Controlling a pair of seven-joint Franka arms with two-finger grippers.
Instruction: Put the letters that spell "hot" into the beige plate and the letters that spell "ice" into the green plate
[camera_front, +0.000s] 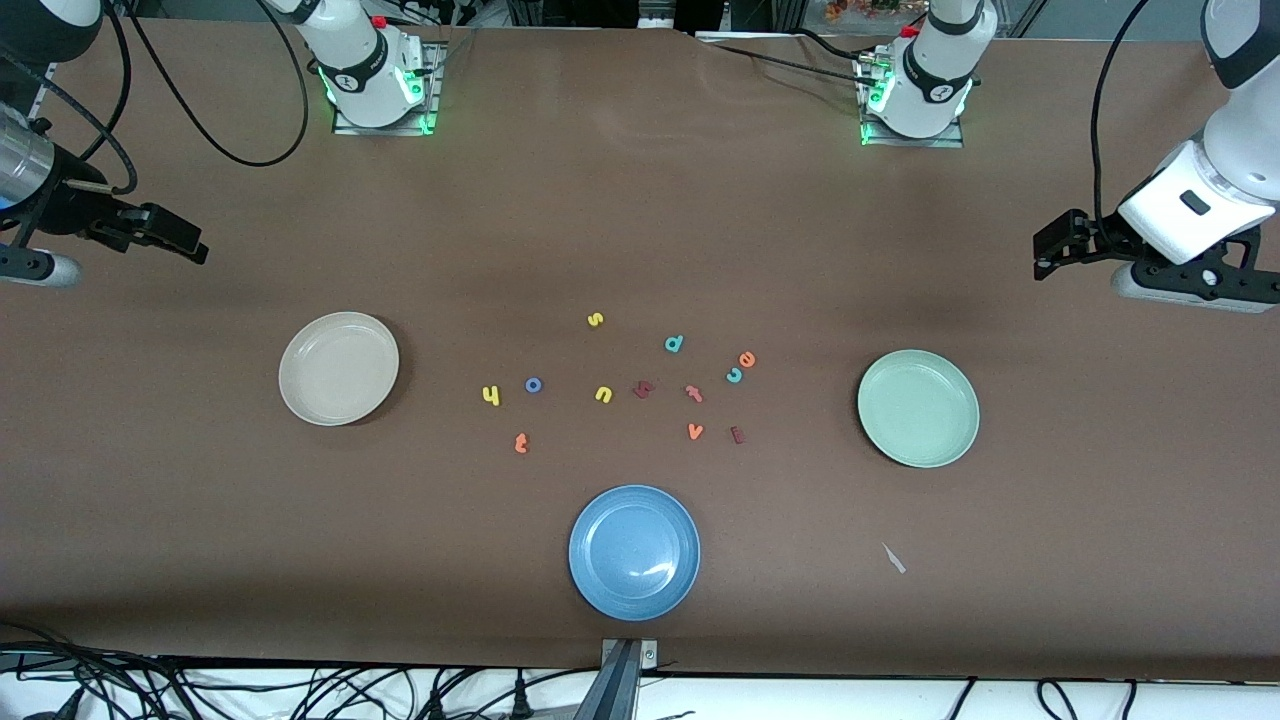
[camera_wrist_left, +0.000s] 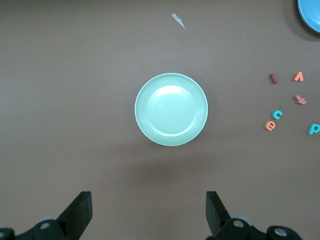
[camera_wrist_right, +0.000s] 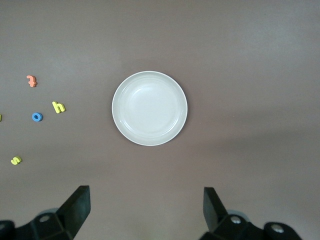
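Currently, the yellow "h" (camera_front: 491, 396), blue "o" (camera_front: 533, 384) and orange "t" (camera_front: 520, 443) lie at 3 o'clock of the beige plate (camera_front: 300, 395). The dark red "i" (camera_front: 738, 434), teal "c" (camera_front: 734, 376) and orange "e" (camera_front: 746, 359) lie at 9 o'clock of the green plate (camera_front: 960, 440). The left gripper (camera_wrist_left: 149, 212) hangs over the table beside the green plate, the right gripper (camera_wrist_right: 146, 210) beside the beige plate; both have jaws spread, nothing held.
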